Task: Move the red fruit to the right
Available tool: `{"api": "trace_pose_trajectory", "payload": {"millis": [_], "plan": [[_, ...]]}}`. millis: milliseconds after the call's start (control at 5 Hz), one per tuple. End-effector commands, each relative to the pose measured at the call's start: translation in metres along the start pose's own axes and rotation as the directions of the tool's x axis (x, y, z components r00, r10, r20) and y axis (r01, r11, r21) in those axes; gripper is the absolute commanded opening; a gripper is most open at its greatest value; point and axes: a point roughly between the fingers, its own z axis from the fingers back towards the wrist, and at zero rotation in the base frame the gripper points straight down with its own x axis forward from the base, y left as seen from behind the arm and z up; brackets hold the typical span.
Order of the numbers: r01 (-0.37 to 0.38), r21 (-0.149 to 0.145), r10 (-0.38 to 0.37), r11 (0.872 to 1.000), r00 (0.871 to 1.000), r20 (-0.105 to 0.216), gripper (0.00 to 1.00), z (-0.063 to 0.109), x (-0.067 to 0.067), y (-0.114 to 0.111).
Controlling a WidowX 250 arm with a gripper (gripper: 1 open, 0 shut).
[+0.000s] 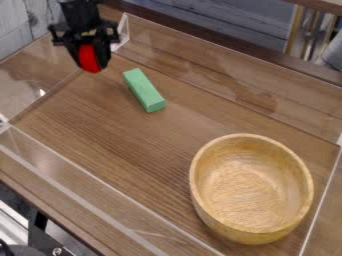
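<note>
A wooden table (120, 160) with clear walls (201, 35) fills the view.
</note>
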Motion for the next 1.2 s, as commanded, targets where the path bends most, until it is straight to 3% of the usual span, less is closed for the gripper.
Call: {"api": "trace_pose_trajectory", "payload": {"millis": [0,400,800,1000], "plan": [[0.102,-0.033,-0.099,0.994,0.992,0.075,0.0,0.032,0.01,-0.039],[0.31,-0.099,-0.306,0.946,0.951,0.047,0.0,0.027,-0.013,-0.125],[0.41,-0.119,-0.409,0.904,0.912,0.034,0.0,0.017,-0.044,-0.193],[0.45,-0.119,-0.451,0.885,0.892,0.016,0.0,0.002,-0.056,-0.206]]}}
